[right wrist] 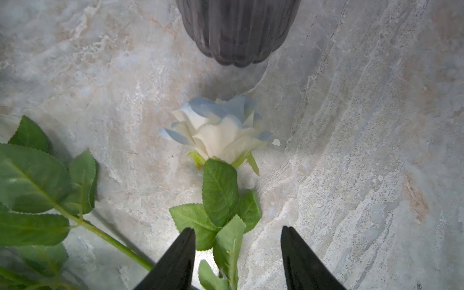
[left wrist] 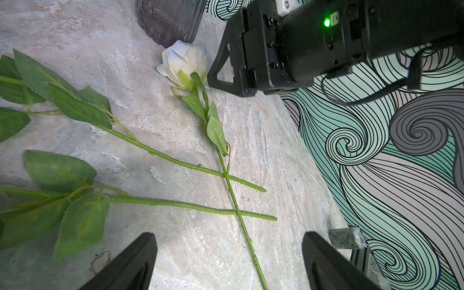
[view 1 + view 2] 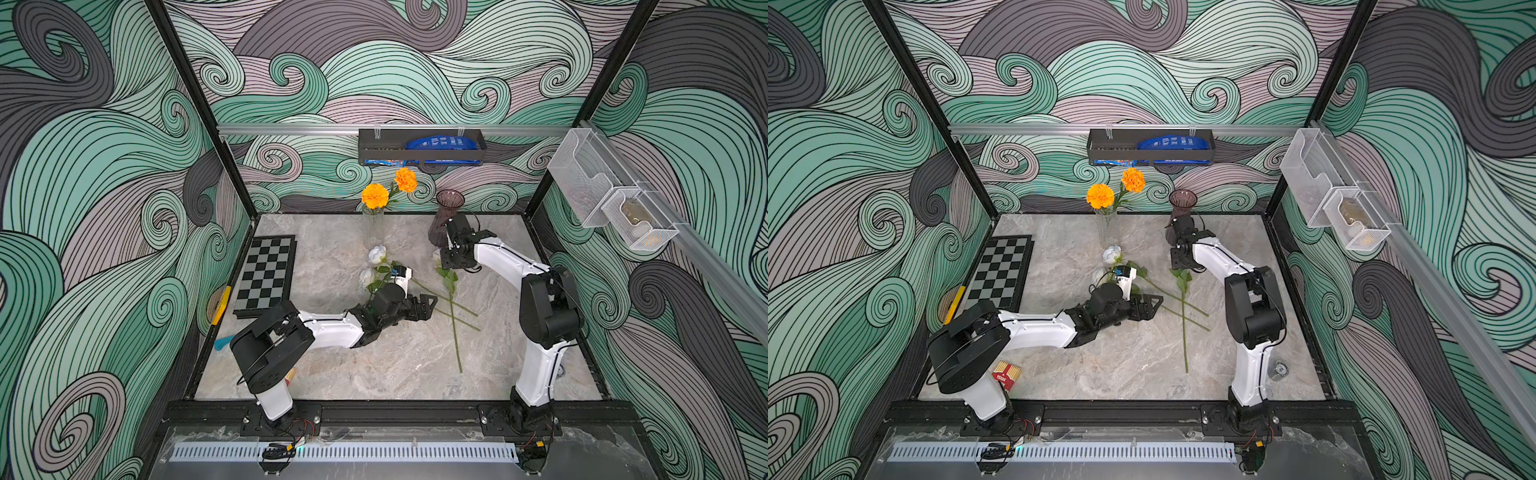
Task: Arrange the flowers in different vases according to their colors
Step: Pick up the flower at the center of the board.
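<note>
Two orange flowers [image 3: 375, 196] [image 3: 1100, 196] stand in the tall clear vase [image 3: 372, 230] at the back. The smoky ribbed vase [image 3: 449, 199] [image 1: 238, 30] beside it holds nothing that I can see. Three white roses lie on the table: two [image 3: 377, 254] [image 3: 367, 276] beside my left wrist, and one [image 1: 221, 133] [image 2: 185, 62] with its head near the ribbed vase's foot. My right gripper [image 1: 238, 228] [image 3: 445, 262] hangs over this rose, open, its leafy stem between the jaws and untouched. My left gripper [image 2: 228, 234] [image 3: 430, 300] is open above the crossed stems [image 2: 226, 175].
A chessboard [image 3: 266, 276] lies at the left edge, with a yellow strip [image 3: 220, 305] beside it. A red box [image 3: 1007, 374] sits by the left arm's base and a small roll [image 2: 346, 237] near the right arm's. A black shelf [image 3: 422, 145] and mesh baskets [image 3: 602, 195] hang on the walls.
</note>
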Action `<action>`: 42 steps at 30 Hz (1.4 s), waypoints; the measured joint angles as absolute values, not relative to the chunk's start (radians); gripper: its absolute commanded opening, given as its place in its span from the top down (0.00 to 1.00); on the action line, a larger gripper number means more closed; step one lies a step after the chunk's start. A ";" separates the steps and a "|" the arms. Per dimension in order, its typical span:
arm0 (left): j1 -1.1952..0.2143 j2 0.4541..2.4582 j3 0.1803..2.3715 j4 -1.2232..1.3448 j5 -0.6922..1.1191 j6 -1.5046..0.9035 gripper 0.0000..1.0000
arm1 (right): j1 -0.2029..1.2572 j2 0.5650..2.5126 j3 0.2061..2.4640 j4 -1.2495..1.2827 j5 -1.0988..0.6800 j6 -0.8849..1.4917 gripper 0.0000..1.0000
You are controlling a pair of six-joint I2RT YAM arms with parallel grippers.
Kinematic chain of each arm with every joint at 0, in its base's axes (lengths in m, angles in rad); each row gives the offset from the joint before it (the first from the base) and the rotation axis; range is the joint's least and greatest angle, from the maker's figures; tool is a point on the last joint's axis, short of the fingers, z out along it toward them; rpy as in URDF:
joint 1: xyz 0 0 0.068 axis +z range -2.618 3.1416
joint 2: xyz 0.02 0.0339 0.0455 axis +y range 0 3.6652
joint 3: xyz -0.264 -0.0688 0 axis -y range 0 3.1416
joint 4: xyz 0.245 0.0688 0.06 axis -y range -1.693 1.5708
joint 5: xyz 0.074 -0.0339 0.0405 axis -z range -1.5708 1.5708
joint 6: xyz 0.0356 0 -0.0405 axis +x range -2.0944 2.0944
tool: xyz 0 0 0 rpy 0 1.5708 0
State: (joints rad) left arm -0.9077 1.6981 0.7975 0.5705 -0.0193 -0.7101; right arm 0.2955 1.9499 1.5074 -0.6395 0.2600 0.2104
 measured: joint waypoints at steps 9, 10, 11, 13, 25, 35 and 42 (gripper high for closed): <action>-0.919 1.698 0.799 0.547 -0.029 -0.683 0.06 | 0.304 2.058 1.547 -0.639 0.280 0.212 0.51; -0.920 1.698 0.799 0.542 -0.035 -0.681 0.06 | 0.304 2.069 1.547 -0.639 0.279 0.213 0.54; -0.920 1.698 0.799 0.537 -0.039 -0.680 0.06 | 0.304 2.081 1.546 -0.640 0.279 0.212 0.56; -0.922 1.698 0.799 0.531 -0.043 -0.678 0.06 | 0.305 2.094 1.543 -0.641 0.278 0.216 0.56; -0.926 1.698 0.803 0.516 -0.067 -0.662 0.06 | 0.305 2.108 1.546 -0.643 0.275 0.220 0.60; -0.926 1.698 0.803 0.516 -0.075 -0.661 0.06 | 0.307 2.145 1.560 -0.640 0.259 0.225 0.91; -0.926 1.698 0.819 0.495 -0.079 -0.661 0.06 | 0.307 2.112 1.559 -0.646 0.262 0.223 1.00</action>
